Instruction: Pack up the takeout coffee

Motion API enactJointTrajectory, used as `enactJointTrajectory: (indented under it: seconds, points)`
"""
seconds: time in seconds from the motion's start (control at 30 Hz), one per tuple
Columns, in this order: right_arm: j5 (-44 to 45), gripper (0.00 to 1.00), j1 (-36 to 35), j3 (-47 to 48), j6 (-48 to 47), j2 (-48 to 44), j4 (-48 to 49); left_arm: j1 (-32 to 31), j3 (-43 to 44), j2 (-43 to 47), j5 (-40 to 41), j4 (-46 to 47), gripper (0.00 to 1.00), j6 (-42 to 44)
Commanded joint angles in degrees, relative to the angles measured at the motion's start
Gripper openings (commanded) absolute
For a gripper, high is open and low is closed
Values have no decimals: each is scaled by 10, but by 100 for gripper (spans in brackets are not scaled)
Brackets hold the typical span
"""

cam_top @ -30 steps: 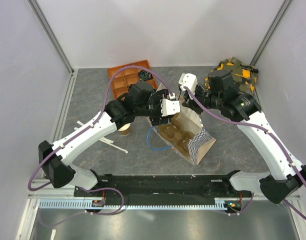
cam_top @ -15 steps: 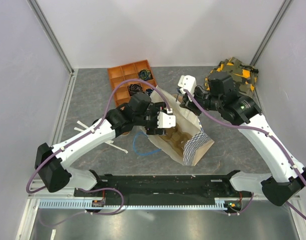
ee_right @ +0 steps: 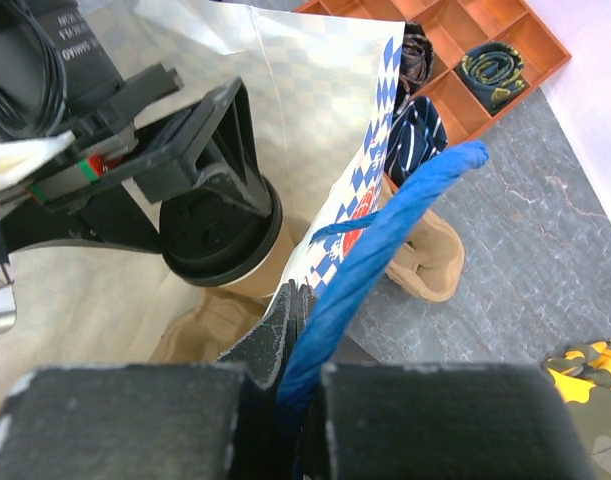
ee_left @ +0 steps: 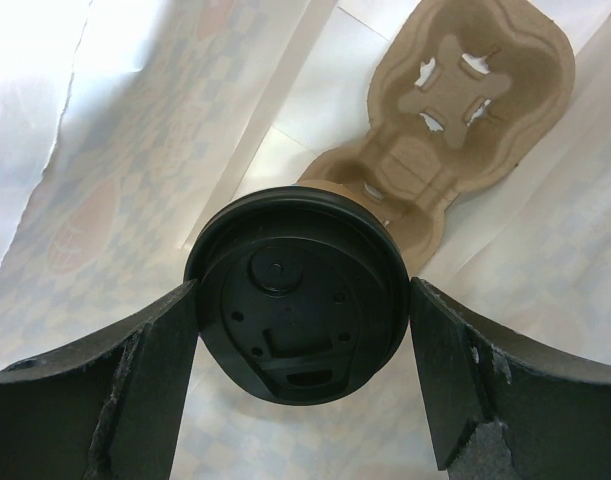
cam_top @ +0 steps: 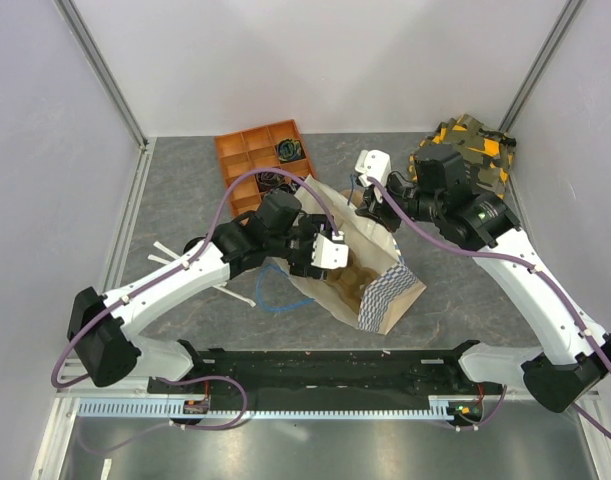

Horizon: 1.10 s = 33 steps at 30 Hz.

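Within the last second the left gripper (ee_left: pixel 300 300) carried the takeout coffee (ee_left: pixel 290 270) deeper into the paper bag (cam_top: pixel 383 292), so packing seemed nearly done. Its fingers (ee_left: pixel 135 380) gripped the lid at nine and three o'clock. The cup carrier (ee_left: pixel 465 90) lay at one o'clock. The right gripper (ee_right: pixel 290 320) was closed on the blue handle (ee_right: pixel 405 210).

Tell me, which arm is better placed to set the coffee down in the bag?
Left. The left gripper holds the takeout coffee inside the bag, above the cardboard carrier. The right gripper is shut on the bag's blue handle, so it is occupied.
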State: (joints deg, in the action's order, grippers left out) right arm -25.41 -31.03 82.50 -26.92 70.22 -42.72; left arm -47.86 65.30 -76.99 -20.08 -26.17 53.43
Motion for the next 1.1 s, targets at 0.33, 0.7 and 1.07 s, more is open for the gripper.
enactJointTrajectory:
  seconds: [0.33, 0.7, 1.07]
  points:
    - [-32, 0, -3, -8, -24, -25, 60, -4, 55, -50, -30, -40, 36, 52]
    - [-54, 0, -3, -8, -71, -28, 48, -3, 48, -64, -31, -48, 35, 56]
    - [-88, 0, -3, -26, -106, -45, 27, -7, 22, -76, -3, 2, 33, 63]
